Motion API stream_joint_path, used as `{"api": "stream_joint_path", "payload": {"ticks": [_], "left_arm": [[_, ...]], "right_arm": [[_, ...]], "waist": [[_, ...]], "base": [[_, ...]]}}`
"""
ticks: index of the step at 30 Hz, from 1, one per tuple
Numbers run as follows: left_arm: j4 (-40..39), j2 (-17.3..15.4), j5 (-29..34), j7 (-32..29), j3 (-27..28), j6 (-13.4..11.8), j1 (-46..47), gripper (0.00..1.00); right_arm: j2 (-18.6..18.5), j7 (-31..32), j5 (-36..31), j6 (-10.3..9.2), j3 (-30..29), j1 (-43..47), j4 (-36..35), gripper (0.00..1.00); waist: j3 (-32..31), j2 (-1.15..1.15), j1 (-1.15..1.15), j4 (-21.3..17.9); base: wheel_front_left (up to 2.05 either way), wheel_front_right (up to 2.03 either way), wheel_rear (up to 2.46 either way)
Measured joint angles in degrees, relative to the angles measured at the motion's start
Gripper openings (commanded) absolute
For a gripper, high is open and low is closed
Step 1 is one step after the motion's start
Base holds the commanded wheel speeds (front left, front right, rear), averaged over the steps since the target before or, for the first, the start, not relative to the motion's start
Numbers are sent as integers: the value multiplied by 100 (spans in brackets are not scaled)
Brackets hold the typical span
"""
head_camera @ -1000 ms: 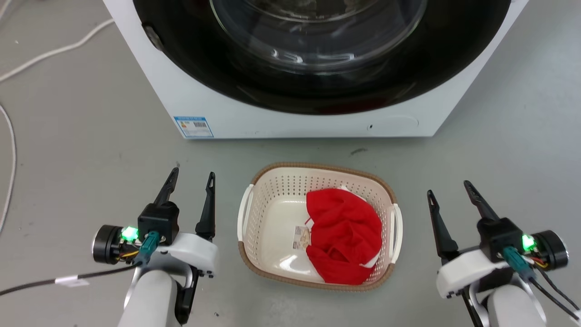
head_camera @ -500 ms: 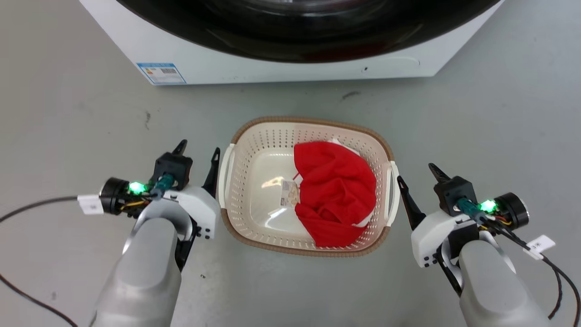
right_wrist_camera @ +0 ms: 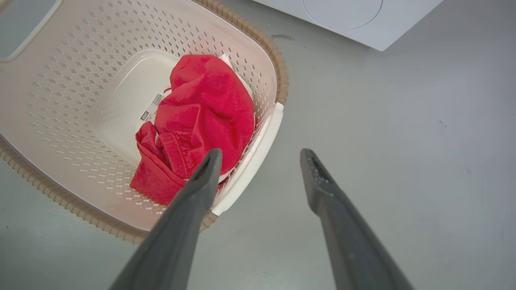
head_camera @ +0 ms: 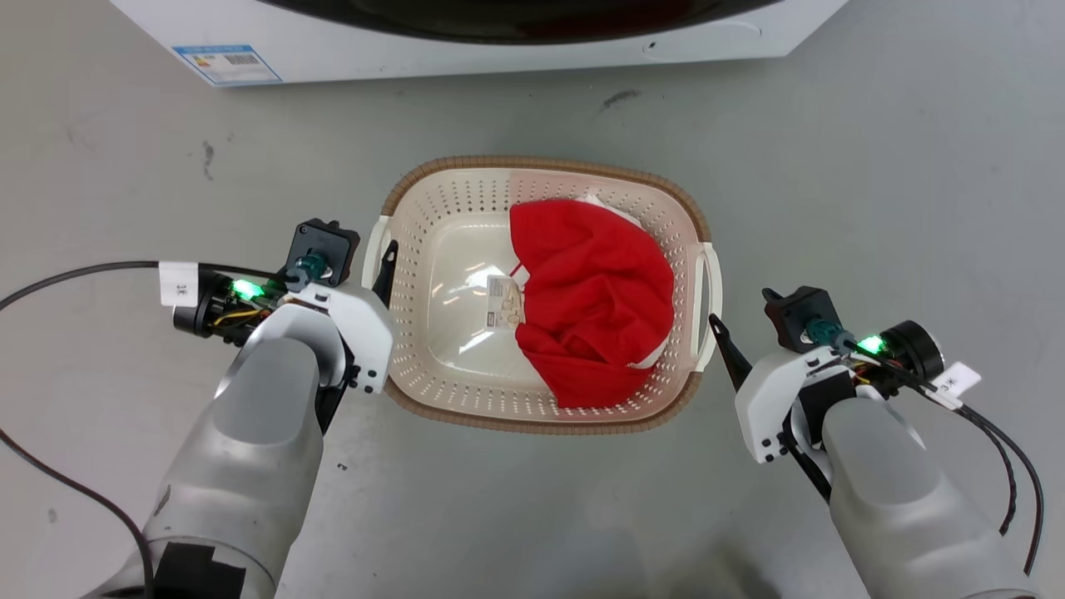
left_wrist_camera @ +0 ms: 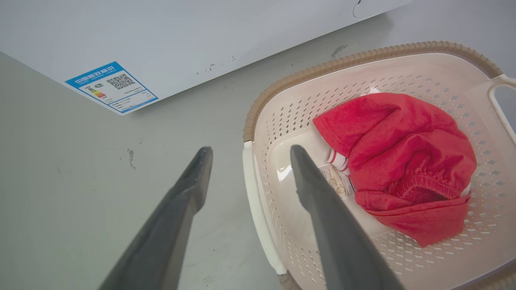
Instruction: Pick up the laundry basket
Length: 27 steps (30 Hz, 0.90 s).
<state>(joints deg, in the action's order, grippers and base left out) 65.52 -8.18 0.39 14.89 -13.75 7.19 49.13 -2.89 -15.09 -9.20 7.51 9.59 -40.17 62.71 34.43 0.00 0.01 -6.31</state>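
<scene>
Perforations dot the cream walls of the laundry basket (head_camera: 449,216), which sits on the grey floor (head_camera: 874,166) at the centre of the head view, its brown woven-look rim broken by the white handles at either side. A red garment (head_camera: 595,304) fills the basket's 3 o'clock half, with a scrap of white cloth peeking out at its 12 o'clock edge. On the basket's bottom lies a small printed sticker (head_camera: 505,301); its print is too fine to read, and the garment covers its 3 o'clock side. At the basket's 9 o'clock the left gripper (left_wrist_camera: 250,150) stands wide, one finger inside the wall and one outside, straddling the white left handle (left_wrist_camera: 258,201); whether either finger touches it cannot be told. At 3 to 4 o'clock the right gripper (right_wrist_camera: 261,153) is likewise spread wide across the white right handle (right_wrist_camera: 254,161). At 12 o'clock the washing machine (head_camera: 499,50) is cut off by the frame's top edge, so just its white lower front and the bottom of its black round door show. Its blue-bordered energy label (left_wrist_camera: 111,87) carries a Chinese header, a QR code and coloured bars, the small text illegible. White tags on both arm cables bear short marks that cannot be made out.
</scene>
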Motion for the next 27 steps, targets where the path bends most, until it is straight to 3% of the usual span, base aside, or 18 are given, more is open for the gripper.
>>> {"api": "stream_joint_path", "payload": {"ticks": [8, 27], "left_arm": [[475, 34, -73, -47, -193, 15, 467, 100], [766, -38, -269, -345, -631, 20, 904, 100]], "right_arm": [[0, 46, 550, 0, 515, -437, 425, 100], [1, 305, 1437, 0, 1298, -953, 604, 100]], "waist": [[409, 0, 0, -46], [1218, 0, 0, -160]], "base": [[0, 0, 0], [0, 0, 0]]}}
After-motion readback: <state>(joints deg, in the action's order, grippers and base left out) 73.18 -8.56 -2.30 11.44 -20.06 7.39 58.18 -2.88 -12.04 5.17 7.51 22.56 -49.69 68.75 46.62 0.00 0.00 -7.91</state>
